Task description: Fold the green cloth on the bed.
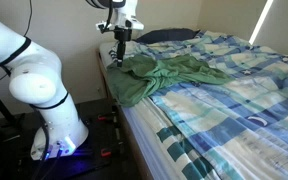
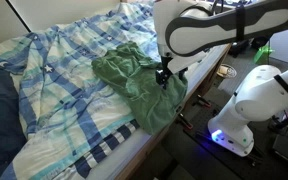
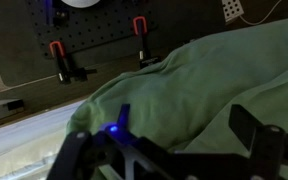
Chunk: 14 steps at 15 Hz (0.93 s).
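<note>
Fold not started: green cloth [image 1: 169,78] lies rumpled in a heap on the bed [image 1: 244,95], along the side nearest the robot base [image 1: 59,135].

In both exterior views I have the gripper [image 1: 121,42] hanging just over one side of the green cloth. It is so low that I cannot tell whether the tips touch the fabric. From the wrist view the fingers [image 3: 252,130] stand wide apart, with only cloth beneath them and nothing pinched between. The fabric shows bunched ridges and creases, no clean fold line, and its near part reaches the bed's edge. The navy pillow [image 1: 169,35] sits farther back, apart from it. As I judge it, the whole job is left: grasp a corner, carry it across, lay it flat.
</note>
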Each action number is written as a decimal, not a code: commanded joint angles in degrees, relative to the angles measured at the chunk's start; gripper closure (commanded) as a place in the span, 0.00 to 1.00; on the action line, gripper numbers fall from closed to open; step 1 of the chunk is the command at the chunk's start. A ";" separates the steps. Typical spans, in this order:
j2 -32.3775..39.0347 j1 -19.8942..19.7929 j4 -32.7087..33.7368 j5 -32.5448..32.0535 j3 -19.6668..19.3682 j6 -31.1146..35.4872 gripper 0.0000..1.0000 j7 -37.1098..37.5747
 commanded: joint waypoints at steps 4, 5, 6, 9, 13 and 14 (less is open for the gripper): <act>0.86 0.42 1.12 1.01 -1.94 -1.43 0.00 -1.73; 1.23 0.10 1.54 1.36 -2.19 -1.66 0.00 -1.25; 1.05 -1.04 1.54 1.71 -1.73 -0.67 0.00 2.42; 0.08 -0.54 0.37 0.71 -1.79 -0.09 0.00 1.01; 0.95 -0.31 0.52 3.30 -3.90 0.97 0.00 -1.47; 0.88 0.14 0.17 4.34 -5.26 2.01 0.00 -4.63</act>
